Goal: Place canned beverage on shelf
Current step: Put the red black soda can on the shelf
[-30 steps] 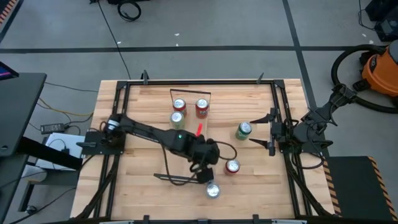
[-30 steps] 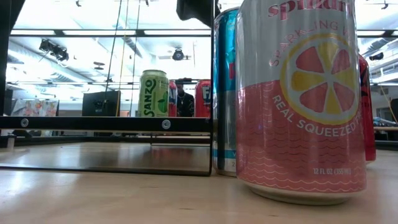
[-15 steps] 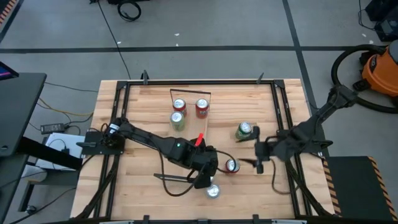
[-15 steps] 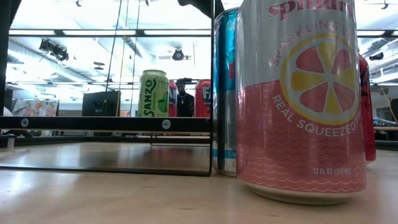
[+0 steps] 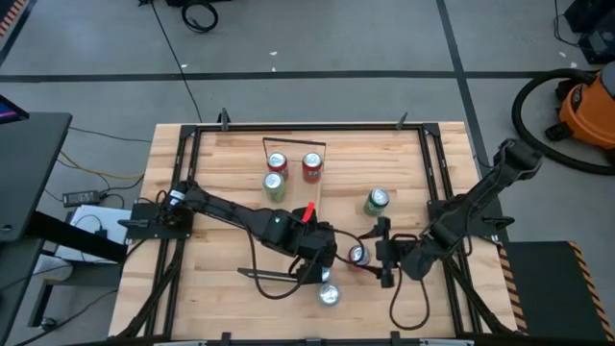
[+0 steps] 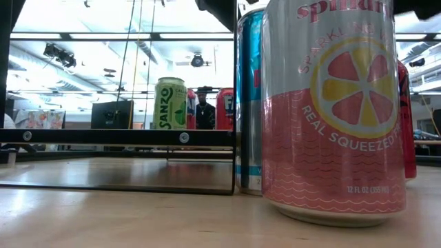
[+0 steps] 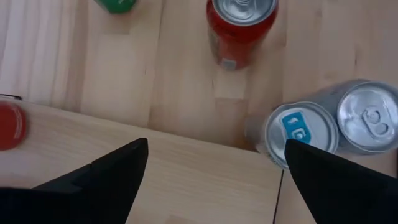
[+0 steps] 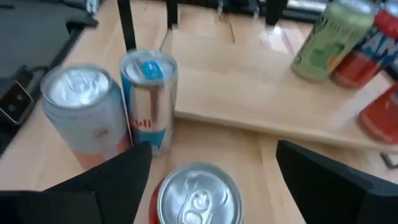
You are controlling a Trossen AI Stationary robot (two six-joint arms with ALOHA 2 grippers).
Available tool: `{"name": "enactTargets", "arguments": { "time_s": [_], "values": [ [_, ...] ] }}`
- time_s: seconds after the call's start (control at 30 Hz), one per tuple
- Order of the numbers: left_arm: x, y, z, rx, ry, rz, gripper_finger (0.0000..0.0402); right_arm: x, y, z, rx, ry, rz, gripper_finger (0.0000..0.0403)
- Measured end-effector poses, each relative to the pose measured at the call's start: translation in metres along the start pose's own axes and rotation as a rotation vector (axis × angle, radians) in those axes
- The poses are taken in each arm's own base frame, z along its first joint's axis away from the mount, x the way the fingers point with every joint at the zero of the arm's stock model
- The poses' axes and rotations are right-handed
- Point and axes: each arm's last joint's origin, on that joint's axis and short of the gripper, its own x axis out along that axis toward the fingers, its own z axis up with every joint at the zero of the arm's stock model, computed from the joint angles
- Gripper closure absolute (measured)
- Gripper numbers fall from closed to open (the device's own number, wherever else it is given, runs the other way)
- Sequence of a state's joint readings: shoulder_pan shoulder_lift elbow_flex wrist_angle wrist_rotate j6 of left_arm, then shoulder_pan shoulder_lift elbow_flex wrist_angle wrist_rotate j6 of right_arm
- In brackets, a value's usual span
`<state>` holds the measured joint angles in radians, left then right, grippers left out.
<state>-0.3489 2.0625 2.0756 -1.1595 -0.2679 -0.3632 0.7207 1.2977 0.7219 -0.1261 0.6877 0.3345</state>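
Right gripper (image 5: 378, 252) (open) beside upright can (image 5: 358, 256).

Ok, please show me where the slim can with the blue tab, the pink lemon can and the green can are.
slim can with the blue tab (image 7: 292, 129), left wrist view, on its lid.
pink lemon can (image 6: 337, 117), low view, on its printed side.
green can (image 5: 376, 201), high view, on its top.

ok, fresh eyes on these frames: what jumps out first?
The pink lemon can fills the low view, a blue can close behind it. From above, both grippers meet mid-table: the left gripper over the shelf, the right gripper, fingers open, beside a red can.
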Motion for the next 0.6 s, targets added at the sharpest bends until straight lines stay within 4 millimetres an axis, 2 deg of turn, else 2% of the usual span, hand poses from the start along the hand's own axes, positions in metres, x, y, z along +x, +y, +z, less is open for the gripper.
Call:
{"name": "enactTargets", "arguments": {
  "time_s": [0.23, 0.33, 0.43, 0.6],
  "values": [
    [-0.005, 0.001, 0.000, 0.011, -0.012, 0.012, 0.0013, 0.007, 0.006, -0.011, 0.054, -0.003, -0.137, 0.0022],
    [-0.005, 0.002, -0.001, 0.012, -0.003, 0.016, 0.0013, 0.007, 0.009, -0.014, 0.079, -0.012, -0.141, 0.0021],
    [-0.005, 0.002, -0.001, 0.010, -0.001, 0.018, 0.0013, 0.010, 0.008, -0.026, 0.094, -0.008, -0.165, 0.0021],
    [-0.004, 0.005, 0.001, 0.001, 0.000, 0.021, 0.0013, 0.013, 0.016, -0.033, 0.122, -0.071, -0.109, 0.0021]
  ]
}}
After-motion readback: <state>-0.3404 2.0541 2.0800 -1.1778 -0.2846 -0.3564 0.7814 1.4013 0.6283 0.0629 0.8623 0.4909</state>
